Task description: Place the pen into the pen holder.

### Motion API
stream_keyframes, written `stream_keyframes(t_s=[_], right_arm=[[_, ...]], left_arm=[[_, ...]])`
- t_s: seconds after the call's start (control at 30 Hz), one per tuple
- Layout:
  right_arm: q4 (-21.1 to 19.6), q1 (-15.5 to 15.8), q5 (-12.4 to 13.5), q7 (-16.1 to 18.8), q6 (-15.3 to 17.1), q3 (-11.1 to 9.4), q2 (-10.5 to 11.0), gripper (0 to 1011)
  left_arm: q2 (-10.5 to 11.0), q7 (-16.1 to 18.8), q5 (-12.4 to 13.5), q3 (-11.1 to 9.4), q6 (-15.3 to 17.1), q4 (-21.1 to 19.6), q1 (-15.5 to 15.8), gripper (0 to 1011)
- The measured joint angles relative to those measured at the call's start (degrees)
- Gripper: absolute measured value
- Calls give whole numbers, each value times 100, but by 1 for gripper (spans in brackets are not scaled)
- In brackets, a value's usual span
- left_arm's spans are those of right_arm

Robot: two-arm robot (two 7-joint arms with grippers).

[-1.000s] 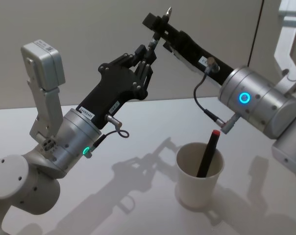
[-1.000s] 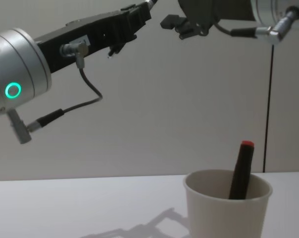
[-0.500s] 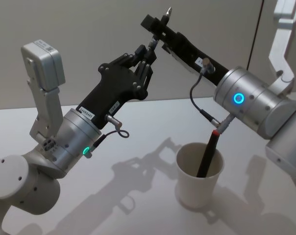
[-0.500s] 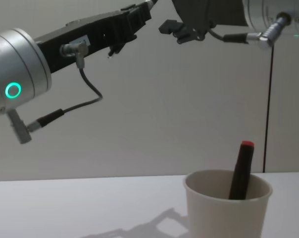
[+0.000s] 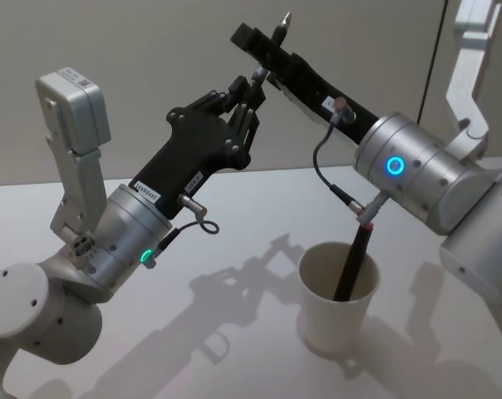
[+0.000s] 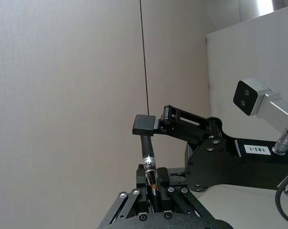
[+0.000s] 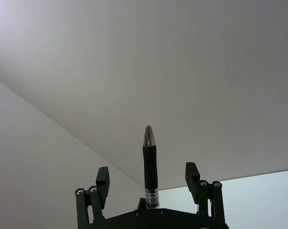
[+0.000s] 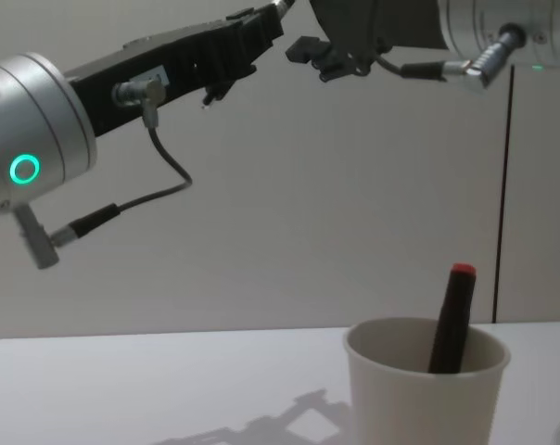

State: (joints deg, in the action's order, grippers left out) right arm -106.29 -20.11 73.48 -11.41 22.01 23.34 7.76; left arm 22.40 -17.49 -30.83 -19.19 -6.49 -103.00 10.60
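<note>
Left gripper (image 5: pixel 253 87): raised high over the table (image 5: pixel 234 241), jaws closed on the lower end of the pen (image 5: pixel 258 77). In the left wrist view the fingers (image 6: pixel 134 198) clamp the barrel (image 6: pixel 149 162) from both sides.
Right gripper (image 5: pixel 263 51): at the same height, meeting the left gripper from the opposite side, jaws open.
Pen and the right jaws: in the right wrist view the pen (image 7: pixel 150 162) stands midway between the two fingers (image 7: pixel 102 177), with a clear gap on each side, touching neither. Its silver tip pokes out past the fingertips.
Pen and the left jaws: the held end sits between the closed fingers; the rest juts out beyond them into the right gripper's open jaws.
Cup (image 5: pixel 338 320): white paper, upright on the table, well below both sets of jaws and apart from them.
Marker (image 5: pixel 353 264): black with a red cap, leaning inside the cup, its top above the rim; the chest view shows it too (image 8: pixel 451 315).
</note>
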Motion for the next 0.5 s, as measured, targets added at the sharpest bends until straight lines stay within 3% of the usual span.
stream_keyframes(t_s=[0.33, 0.5], right_arm=[[39, -28, -7, -6, -64, 50, -3, 1001], [48, -35, -10, -8, -77, 62, -3, 928]], left_arm=[[0, 0, 0, 0, 0, 0, 0, 151], [0, 0, 0, 0, 0, 0, 0, 151]])
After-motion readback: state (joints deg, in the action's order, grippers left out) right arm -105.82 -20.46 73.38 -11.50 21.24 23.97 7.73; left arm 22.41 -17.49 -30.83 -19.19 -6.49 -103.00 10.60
